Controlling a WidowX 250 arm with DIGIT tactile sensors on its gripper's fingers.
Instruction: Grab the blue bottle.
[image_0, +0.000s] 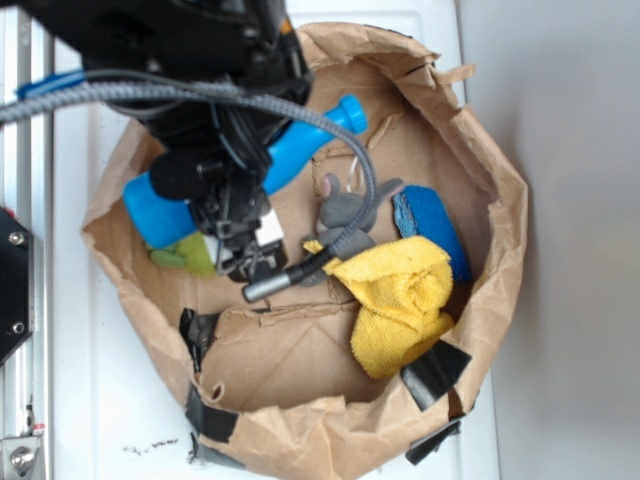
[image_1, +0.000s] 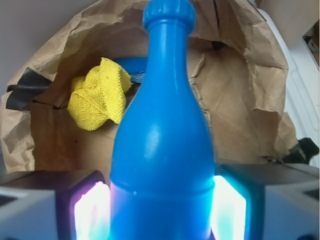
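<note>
The black robot arm reaches down from the upper left of the exterior view into a crumpled brown paper bag (image_0: 500, 190) patched with black tape, its wrist and cabling covering the middle of the smooth bright-blue plastic bottle (image_0: 300, 150). The gripper (image_1: 160, 210) straddles that bottle: in the wrist view one glowing pad (image_1: 92, 210) sits against each side of the wide body, so the jaws are pressed onto the bottle with it pinched between them.

Only the exterior view shows the bottle's two ends poking out on either side of the arm, base to one side and flared cap to the other, plus a green item (image_0: 190, 255) just beside the gripper (partly hidden, so what it is stays unclear) and a small grey plush toy (image_0: 345, 215) nearby. The wrist view shows the bottle running straight ahead of the fingers, cylindrical body tapering to a narrow neck and ringed cap. Beyond the gripper lie a yellow knitted cloth (image_1: 97, 95) and, behind it, a flat blue block (image_0: 435, 225)
</note>
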